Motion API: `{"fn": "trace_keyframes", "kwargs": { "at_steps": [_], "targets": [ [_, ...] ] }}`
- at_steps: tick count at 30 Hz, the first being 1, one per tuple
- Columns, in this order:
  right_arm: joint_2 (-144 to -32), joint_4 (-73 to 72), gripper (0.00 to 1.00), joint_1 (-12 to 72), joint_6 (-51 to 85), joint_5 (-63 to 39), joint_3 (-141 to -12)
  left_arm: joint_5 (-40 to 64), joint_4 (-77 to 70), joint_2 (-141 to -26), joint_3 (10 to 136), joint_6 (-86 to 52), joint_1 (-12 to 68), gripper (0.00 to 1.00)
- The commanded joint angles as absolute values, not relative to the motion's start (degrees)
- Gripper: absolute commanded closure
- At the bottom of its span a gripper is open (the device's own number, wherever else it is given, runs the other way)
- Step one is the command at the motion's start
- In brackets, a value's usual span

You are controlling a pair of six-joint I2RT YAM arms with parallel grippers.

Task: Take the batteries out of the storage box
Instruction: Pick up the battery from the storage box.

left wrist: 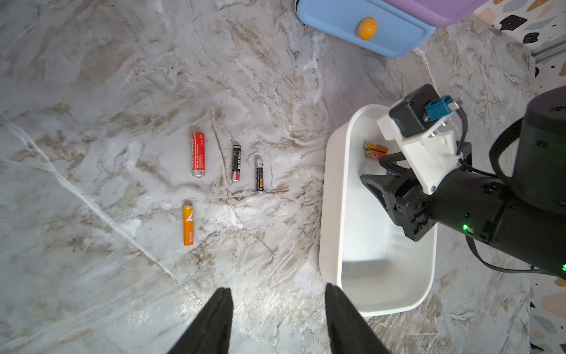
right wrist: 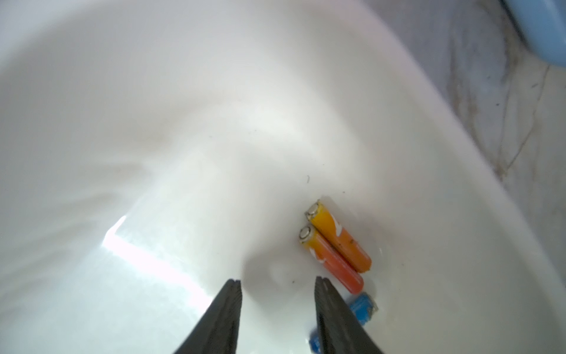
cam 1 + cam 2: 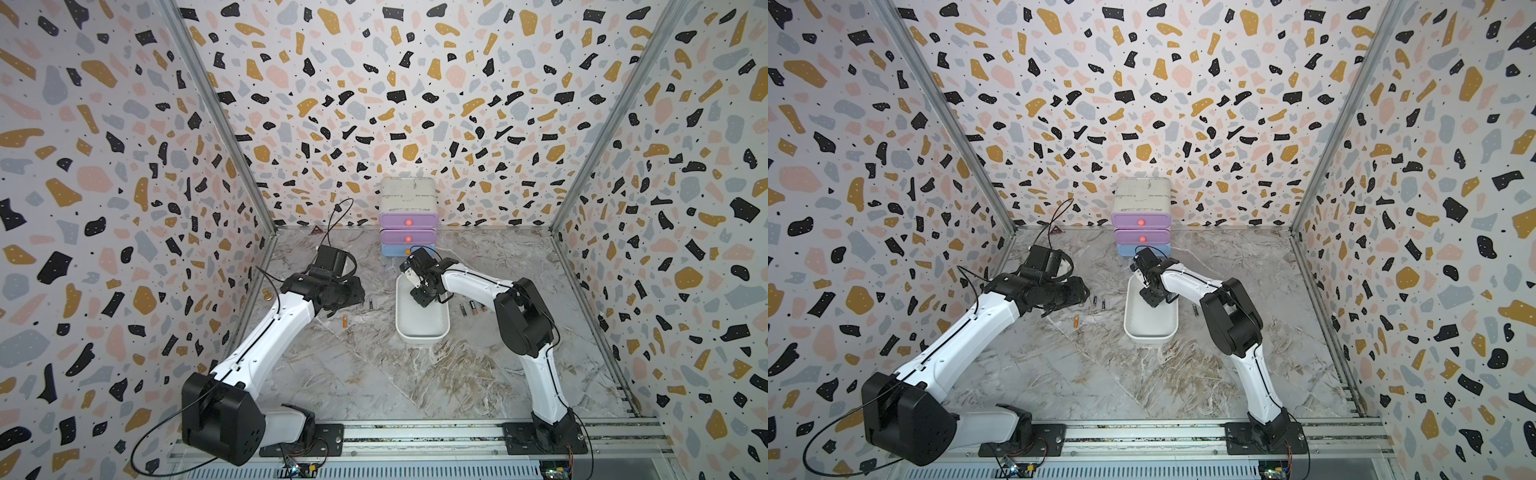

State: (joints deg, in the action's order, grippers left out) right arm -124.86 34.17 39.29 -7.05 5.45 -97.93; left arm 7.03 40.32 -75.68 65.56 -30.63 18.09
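Observation:
The storage box (image 3: 424,330) is a white tray in the middle of the marble table. Two orange batteries (image 2: 337,242) lie side by side on its floor near the far end. A blue battery (image 2: 363,306) lies next to them, partly hidden behind one finger. My right gripper (image 2: 277,280) hangs open inside the box, holding nothing, with the batteries just off to one side of it. My left gripper (image 1: 277,291) is open over bare table beside the box (image 1: 330,214). Beyond it lie a red battery (image 1: 198,154), two black ones (image 1: 236,163) and an orange one (image 1: 188,225).
A white cabinet (image 3: 408,195) with purple and blue drawers stands at the back wall, just behind the box. Three more batteries (image 3: 471,308) lie on the table right of the box. A small brass piece (image 3: 268,296) sits by the left wall.

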Motion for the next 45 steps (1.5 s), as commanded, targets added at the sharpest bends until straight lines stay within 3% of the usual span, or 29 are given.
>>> {"fn": "trace_keyframes", "kwargs": {
  "at_steps": [1, 19, 29, 35, 42, 45],
  "targets": [
    [-121.8, 33.3, 0.55, 39.5, -12.4, 3.9, -99.4, 7.8, 39.0, -76.5, 65.4, -29.4, 18.1, 0.47],
    [-129.7, 37.9, 0.58, 38.5, -20.4, 8.0, -105.4, 8.1, 39.9, -78.0, 65.3, -29.1, 18.1, 0.47],
    [-131.0, 39.4, 0.71, 37.6, -18.2, 6.9, -103.6, 8.5, 39.3, -77.9, 64.3, -29.4, 18.2, 0.47],
    [-131.2, 40.1, 0.61, 36.3, -17.3, 8.0, -103.2, 8.4, 39.2, -77.6, 63.8, -29.3, 18.2, 0.47],
    [-133.8, 44.4, 0.62, 35.5, -18.8, 5.4, -105.4, 8.7, 39.1, -77.9, 63.9, -29.3, 18.2, 0.47],
    [-135.2, 48.0, 0.69, 35.5, -18.9, 1.9, -107.1, 9.0, 39.3, -78.1, 64.3, -29.3, 18.2, 0.47]
  ]
}}
